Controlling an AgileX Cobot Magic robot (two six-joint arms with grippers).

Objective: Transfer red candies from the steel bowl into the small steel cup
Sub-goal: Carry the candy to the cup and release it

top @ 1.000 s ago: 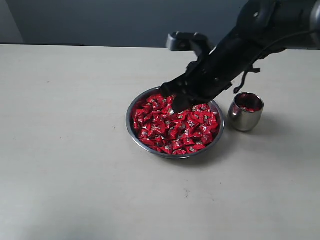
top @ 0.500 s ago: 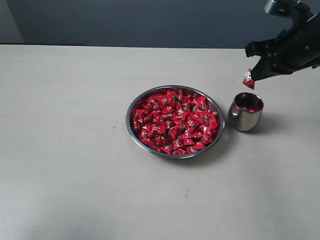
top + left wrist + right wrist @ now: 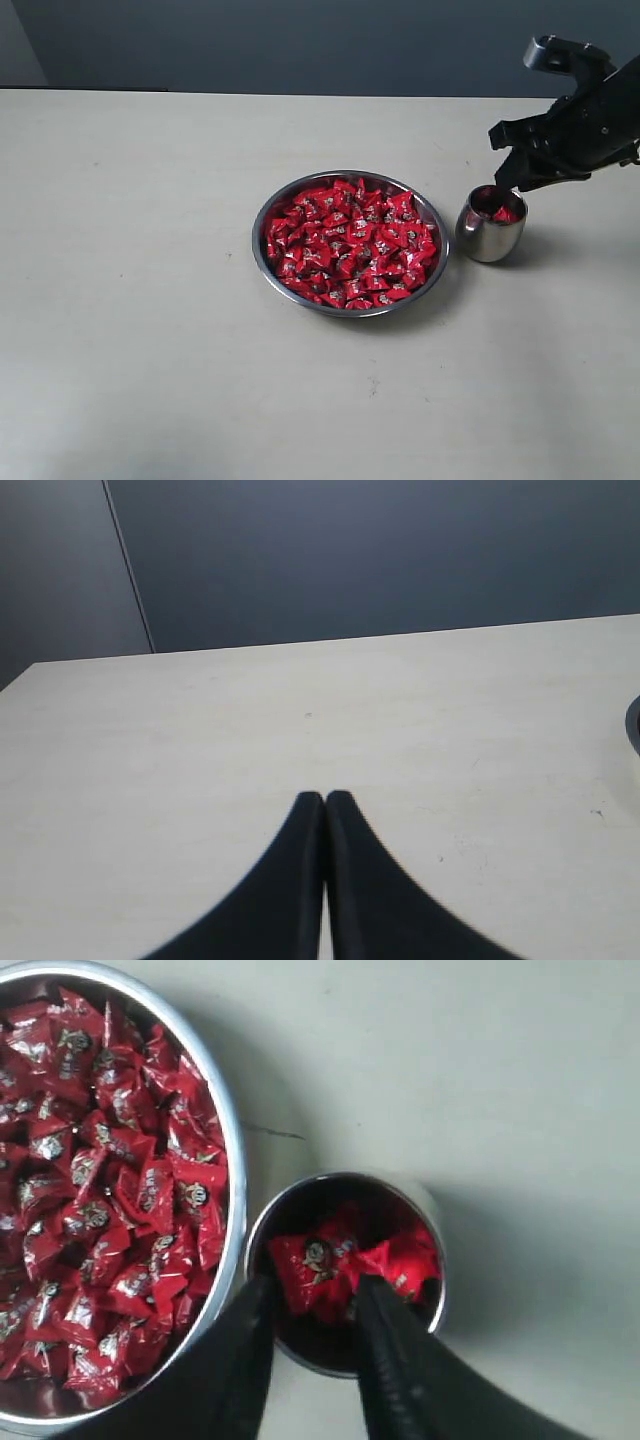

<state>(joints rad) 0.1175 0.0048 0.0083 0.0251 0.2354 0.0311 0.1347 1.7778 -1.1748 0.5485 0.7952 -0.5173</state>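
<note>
The step in hand is the drop at the cup [image 3: 488, 238], and it looks finished. The right gripper [image 3: 512, 180] hangs right above the cup's mouth with its jaws parted to a middling width and nothing between them. In the right wrist view a few red candies lie inside the cup, directly under the open jaws. The cup is far from full.

The cup stands upright on the surface [image 3: 150, 300] at the bowl's 3 o'clock, just beside it; I cannot tell whether the rims touch. The bowl [image 3: 256, 243] sits near the middle of the surface, heaped to its rim with candies [image 3: 350, 245], so most of the task is left.

The left gripper [image 3: 325, 802] is out of the action. Its fingertips are pressed together on nothing, and it points over bare surface, with only a sliver of the bowl's rim at the edge of its view.

Next, I judge, comes another fetch. The right gripper should rise clear of the cup's rim so as not to tip it. Then it should travel toward 9 o'clock over the bowl and come down with jaws apart onto a single candy at the top of the heap. The wrappers are slick and crinkled and lie crowded, so the pinch needs to be centred on one piece, or it may slip out or drag neighbours over the rim.
</note>
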